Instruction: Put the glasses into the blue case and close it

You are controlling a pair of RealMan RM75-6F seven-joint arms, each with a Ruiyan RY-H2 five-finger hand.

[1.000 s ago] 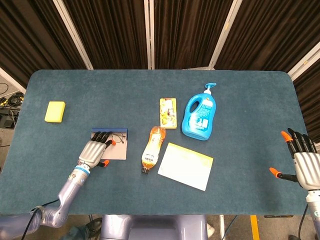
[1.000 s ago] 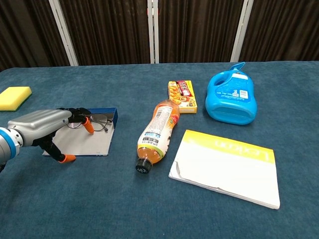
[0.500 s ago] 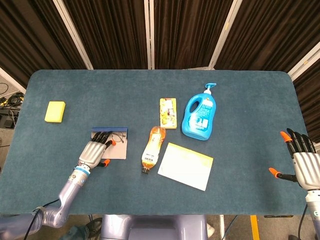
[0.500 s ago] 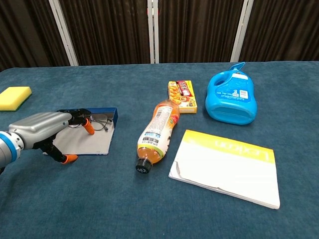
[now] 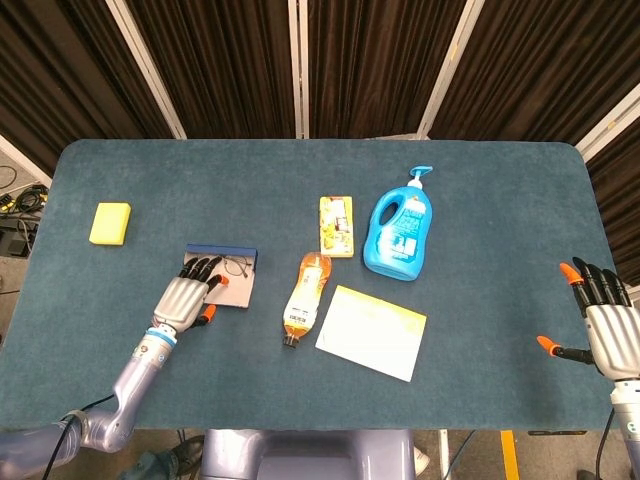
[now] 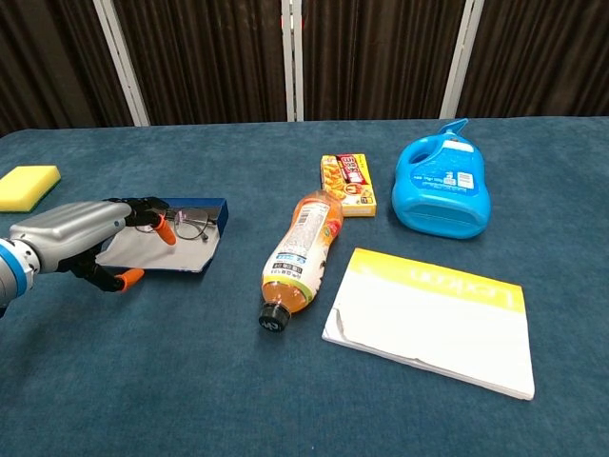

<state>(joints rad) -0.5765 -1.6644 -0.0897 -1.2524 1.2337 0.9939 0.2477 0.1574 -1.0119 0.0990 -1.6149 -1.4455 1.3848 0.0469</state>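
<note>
The glasses [image 6: 193, 225] are seen lying in the open blue case [image 5: 237, 252]. The lid [image 6: 157, 254] is grasped by the left robot hand [image 5: 185, 298], presumably for closing.

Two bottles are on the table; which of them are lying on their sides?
The orange drink bottle with the black cap, in the middle of the table, lies on its side. The blue pump bottle behind it also lies on its side.
</note>
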